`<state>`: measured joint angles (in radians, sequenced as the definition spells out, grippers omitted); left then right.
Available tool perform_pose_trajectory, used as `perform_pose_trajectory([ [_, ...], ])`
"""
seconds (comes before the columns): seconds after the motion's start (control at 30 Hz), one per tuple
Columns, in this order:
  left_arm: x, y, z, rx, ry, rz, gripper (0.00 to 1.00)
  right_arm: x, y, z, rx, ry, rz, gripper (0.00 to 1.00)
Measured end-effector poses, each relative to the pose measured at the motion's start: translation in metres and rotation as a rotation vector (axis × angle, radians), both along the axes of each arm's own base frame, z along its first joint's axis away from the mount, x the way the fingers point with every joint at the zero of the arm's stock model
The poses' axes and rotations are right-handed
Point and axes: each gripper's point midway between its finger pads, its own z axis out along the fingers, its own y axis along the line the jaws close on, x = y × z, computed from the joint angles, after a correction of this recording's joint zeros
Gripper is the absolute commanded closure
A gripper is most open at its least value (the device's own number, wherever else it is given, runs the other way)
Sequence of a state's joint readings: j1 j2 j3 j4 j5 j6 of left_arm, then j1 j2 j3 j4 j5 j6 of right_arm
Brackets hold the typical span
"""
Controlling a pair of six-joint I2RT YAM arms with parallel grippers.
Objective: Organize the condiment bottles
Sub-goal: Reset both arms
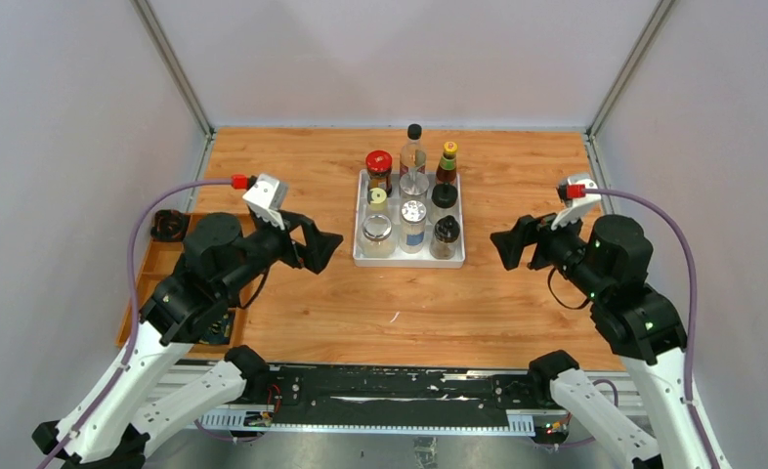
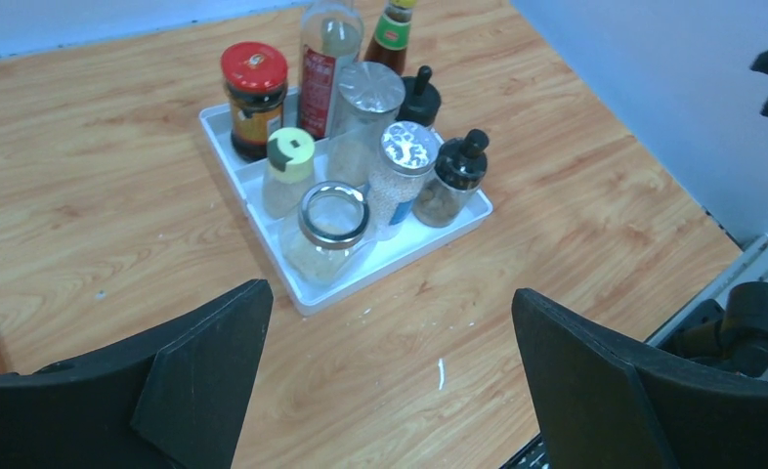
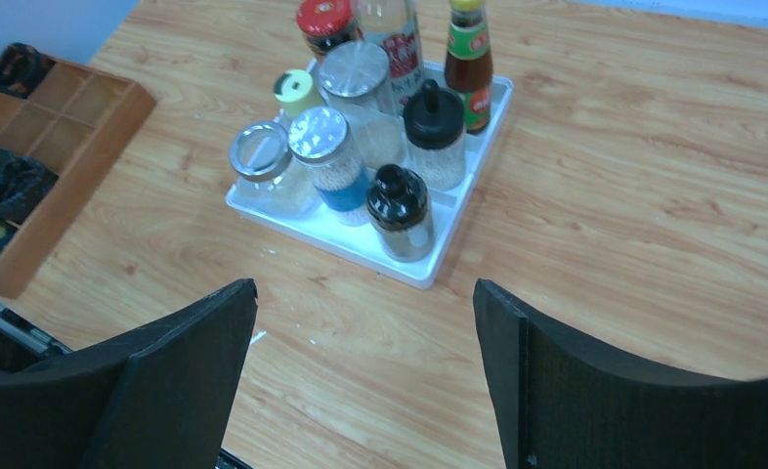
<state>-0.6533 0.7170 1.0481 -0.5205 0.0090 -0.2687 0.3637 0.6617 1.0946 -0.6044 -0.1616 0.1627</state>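
Several condiment bottles stand packed in a white tray (image 1: 362,258) at the table's middle. At the back are a red-capped jar (image 1: 379,169), a tall clear bottle with a red label (image 1: 413,154) and a yellow-capped sauce bottle (image 1: 447,164). In front are silver-lidded and black-capped jars (image 1: 446,234). They also show in the left wrist view (image 2: 333,227) and the right wrist view (image 3: 400,211). My left gripper (image 1: 323,244) hangs open and empty left of the tray. My right gripper (image 1: 505,249) hangs open and empty right of it. Both are apart from the bottles.
A wooden compartment box (image 1: 154,267) with dark coiled items sits at the left table edge, partly under my left arm; it shows in the right wrist view (image 3: 53,122). Grey walls enclose the table. A black rail (image 1: 390,391) runs along the near edge.
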Motion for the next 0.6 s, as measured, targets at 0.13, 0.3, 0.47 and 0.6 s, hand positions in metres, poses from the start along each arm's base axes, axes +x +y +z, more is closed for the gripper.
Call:
perform_pose_trajectory([
  [0.13,-0.004,0.016,-0.018,0.012,0.008,0.064,0.0,-0.011,-0.013,-0.022,-0.027,0.027,-0.045,0.12],
  [0.3,0.003,0.036,-0.054,0.053,0.058,0.184,0.0,-0.003,-0.024,-0.071,-0.081,0.101,-0.114,0.1],
  [0.47,0.013,0.047,-0.098,0.126,0.12,0.271,0.0,0.008,-0.032,-0.114,-0.141,0.19,-0.182,0.06],
  [0.6,0.014,0.05,-0.128,0.159,0.161,0.298,0.0,0.022,-0.032,-0.121,-0.14,0.225,-0.226,0.06],
])
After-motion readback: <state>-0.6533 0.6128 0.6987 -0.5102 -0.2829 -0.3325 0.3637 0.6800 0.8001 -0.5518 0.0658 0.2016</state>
